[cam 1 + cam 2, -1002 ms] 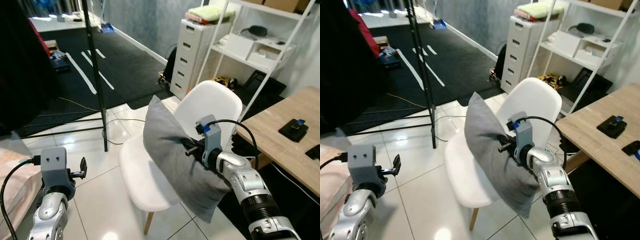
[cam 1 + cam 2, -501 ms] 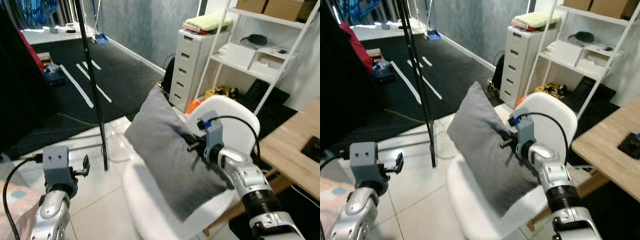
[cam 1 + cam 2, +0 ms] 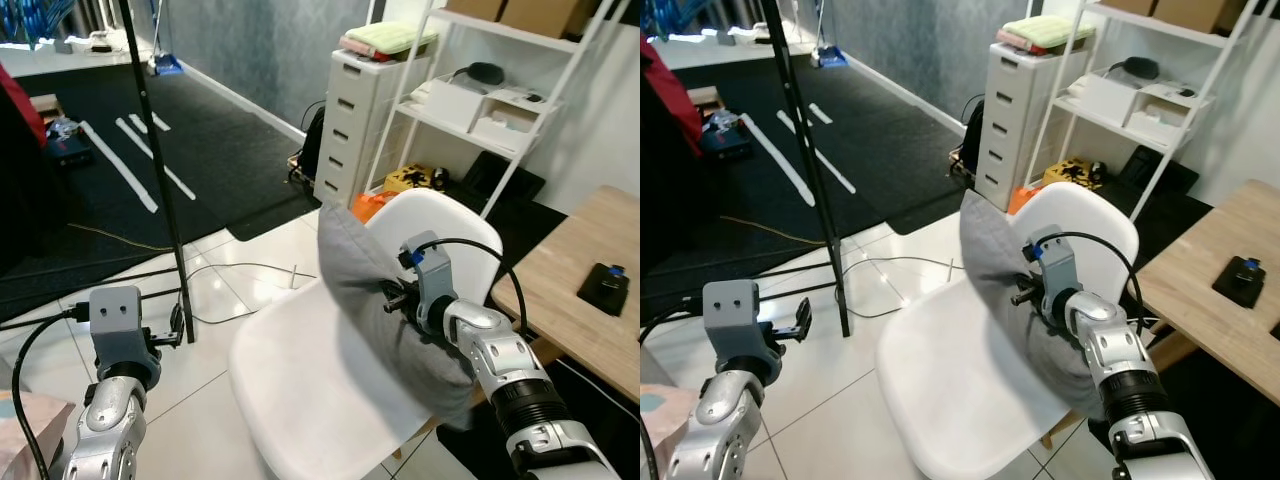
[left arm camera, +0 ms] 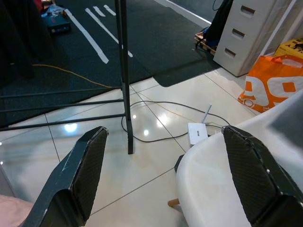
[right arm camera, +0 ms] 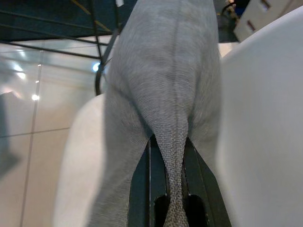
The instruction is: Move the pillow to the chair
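Pillow [image 3: 385, 300], grey, stands on edge at the rear of the white chair [image 3: 300, 385], leaning against the backrest. The right gripper [image 5: 171, 177] is clenched on a pinched fold of its fabric, above the seat's back edge. The left gripper [image 4: 163, 177] hangs low beside the chair's front edge, fingers spread wide and holding nothing.

The right arm reached forward from the lower right, its silver forearm angled up toward the wrist with a black cable looping over it. The right gripper [image 5: 169, 163] had its jaws pinched tight on a fold of the grey pillow [image 3: 385, 300], the two black fingers [image 5: 142, 189] pressed close on either side. The left arm was raised at the lower left, and the left gripper [image 4: 165, 175] held its jaws spread wide apart.
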You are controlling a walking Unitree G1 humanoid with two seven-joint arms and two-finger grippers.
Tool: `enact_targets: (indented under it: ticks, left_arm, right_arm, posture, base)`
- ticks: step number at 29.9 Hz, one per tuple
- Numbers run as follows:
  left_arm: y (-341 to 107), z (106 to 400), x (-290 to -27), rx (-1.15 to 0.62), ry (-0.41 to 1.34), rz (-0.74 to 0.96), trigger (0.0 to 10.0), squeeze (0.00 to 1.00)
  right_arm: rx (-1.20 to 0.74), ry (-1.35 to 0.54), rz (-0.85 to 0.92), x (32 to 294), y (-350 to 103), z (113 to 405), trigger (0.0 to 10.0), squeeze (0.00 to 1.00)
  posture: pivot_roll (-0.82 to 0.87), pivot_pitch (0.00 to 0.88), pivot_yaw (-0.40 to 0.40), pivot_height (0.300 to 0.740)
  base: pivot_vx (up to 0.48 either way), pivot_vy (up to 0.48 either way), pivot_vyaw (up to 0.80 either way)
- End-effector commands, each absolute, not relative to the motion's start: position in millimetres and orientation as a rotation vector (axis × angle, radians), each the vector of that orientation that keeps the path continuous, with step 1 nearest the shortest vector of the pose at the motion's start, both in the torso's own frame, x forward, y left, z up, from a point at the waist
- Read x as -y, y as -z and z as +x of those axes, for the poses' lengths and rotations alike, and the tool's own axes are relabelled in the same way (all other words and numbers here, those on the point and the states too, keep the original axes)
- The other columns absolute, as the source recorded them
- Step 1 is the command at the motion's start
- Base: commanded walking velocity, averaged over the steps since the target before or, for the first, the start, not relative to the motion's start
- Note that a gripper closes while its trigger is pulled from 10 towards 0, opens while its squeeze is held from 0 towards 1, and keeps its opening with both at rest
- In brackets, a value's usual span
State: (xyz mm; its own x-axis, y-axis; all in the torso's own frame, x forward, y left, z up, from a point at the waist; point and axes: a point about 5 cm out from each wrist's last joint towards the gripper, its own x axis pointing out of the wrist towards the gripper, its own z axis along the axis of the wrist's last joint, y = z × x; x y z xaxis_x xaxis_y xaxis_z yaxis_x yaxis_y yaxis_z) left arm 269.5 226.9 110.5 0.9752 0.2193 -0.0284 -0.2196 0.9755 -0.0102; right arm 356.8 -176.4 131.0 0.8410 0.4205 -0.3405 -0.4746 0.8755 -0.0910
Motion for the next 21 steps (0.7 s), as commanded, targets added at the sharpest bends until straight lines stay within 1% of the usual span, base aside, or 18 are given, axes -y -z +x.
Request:
enact_targets:
  ticks: [1,3,4,5,6,7,9,16,19,20,21]
  left_arm:
    - [-107,267,-229,-0.043,-0.22,-0.006,10.0,0.0]
    - [-107,267,-230,-0.043,-0.221,-0.005,10.0,0.0]
    - [-107,266,-230,-0.045,-0.219,-0.005,10.0,0.0]
    - [-107,266,-230,-0.045,-0.219,-0.005,10.0,0.0]
    - [-108,267,-230,-0.044,-0.216,-0.006,10.0,0.0]
    - [-108,267,-230,-0.044,-0.216,-0.006,10.0,0.0]
    - [-109,267,-230,-0.04,-0.21,-0.008,10.0,0.0]
    - [-112,265,-231,-0.037,-0.208,-0.008,10.0,0.0]
    - [-112,264,-231,-0.037,-0.207,-0.008,10.0,0.0]
    - [-112,263,-231,-0.038,-0.204,-0.005,10.0,0.0]
    - [-112,263,-231,-0.038,-0.204,-0.005,10.0,0.0]
  right_arm:
    - [-0.308,-0.476,-0.187,177,-136,359,10.0,0.0]
    - [-0.317,-0.475,-0.188,178,-134,359,10.0,0.0]
    - [-0.367,-0.451,-0.232,182,-127,358,10.0,0.0]
    - [-0.367,-0.451,-0.232,182,-127,358,10.0,0.0]
    - [-0.421,-0.41,-0.289,190,-119,357,10.0,0.0]
    - [-0.421,-0.41,-0.289,190,-119,357,10.0,0.0]
    - [-0.497,-0.341,-0.342,204,-108,355,10.0,0.0]
    - [-0.517,-0.274,-0.336,222,-108,355,10.0,0.0]
    - [-0.519,-0.267,-0.345,224,-108,355,10.0,0.0]
    - [-0.523,-0.248,-0.403,230,-107,355,10.0,0.0]
    - [-0.523,-0.248,-0.403,230,-107,355,10.0,0.0]
  posture:
    - [-0.19,0.034,-0.07,0.73]
    - [-0.19,0.034,-0.07,0.725]
    - [-0.19,0.038,-0.068,0.72]
    - [-0.19,0.038,-0.068,0.72]
    - [-0.19,0.038,-0.068,0.715]
    - [-0.19,0.038,-0.068,0.715]
    - [-0.19,0.042,-0.068,0.705]
    - [-0.19,0.059,-0.055,0.68]
    - [-0.19,0.059,-0.055,0.675]
    - [-0.18,0.07,-0.044,0.665]
    - [-0.18,0.07,-0.044,0.665]
  base:
    - [0.0,0.0,0.0]
    - [0.0,0.0,0.0]
    - [0.0,0.0,0.0]
    - [0.0,0.0,0.0]
    - [0.0,0.0,0.0]
    - [0.0,0.0,0.0]
    - [0.0,0.0,0.0]
    - [0.0,0.0,0.0]
    - [0.0,0.0,0.0]
    - [0.0,0.0,0.0]
    - [0.0,0.0,0.0]
